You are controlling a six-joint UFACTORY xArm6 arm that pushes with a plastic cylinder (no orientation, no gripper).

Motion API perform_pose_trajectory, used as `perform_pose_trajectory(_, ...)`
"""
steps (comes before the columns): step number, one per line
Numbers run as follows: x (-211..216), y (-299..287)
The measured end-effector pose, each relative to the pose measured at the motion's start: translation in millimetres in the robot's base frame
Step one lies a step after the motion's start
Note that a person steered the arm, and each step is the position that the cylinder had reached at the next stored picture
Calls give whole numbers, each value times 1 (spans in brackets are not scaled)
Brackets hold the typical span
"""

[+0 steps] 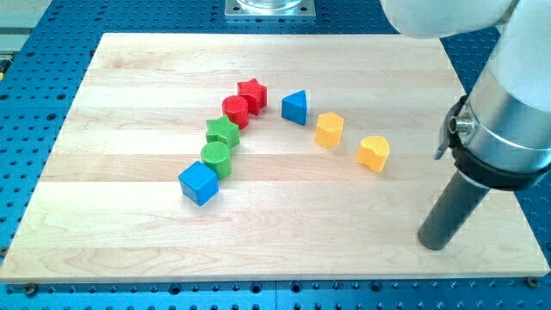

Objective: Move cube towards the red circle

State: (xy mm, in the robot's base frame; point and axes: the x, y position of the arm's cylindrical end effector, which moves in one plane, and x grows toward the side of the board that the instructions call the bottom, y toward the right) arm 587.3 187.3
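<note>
A blue cube (198, 182) lies on the wooden board (129, 103), left of centre. The red circle, a red cylinder (235, 111), lies up and to the right of the cube. Between them stand a green cylinder (217, 158), touching the cube's upper right, and a green star (223, 133). My tip (435, 242) rests on the board at the view's lower right, far right of the cube and apart from every block.
A red star (252, 93) touches the red cylinder's upper right. A blue triangle (295, 107), a yellow hexagon (329, 130) and a yellow heart (374, 153) trail to the right. The arm's grey body (508, 120) fills the right edge.
</note>
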Motion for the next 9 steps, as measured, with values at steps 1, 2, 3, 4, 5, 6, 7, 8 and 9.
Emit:
perform_pose_trajectory(1,0,11)
perform_pose_trajectory(2,2,21)
perform_pose_trajectory(3,8,29)
perform_pose_trajectory(4,13,35)
perform_pose_trajectory(5,20,42)
perform_pose_trajectory(6,18,34)
perform_pose_trajectory(7,-4,1)
perform_pose_trajectory(8,-5,-31)
perform_pose_trajectory(9,-2,-45)
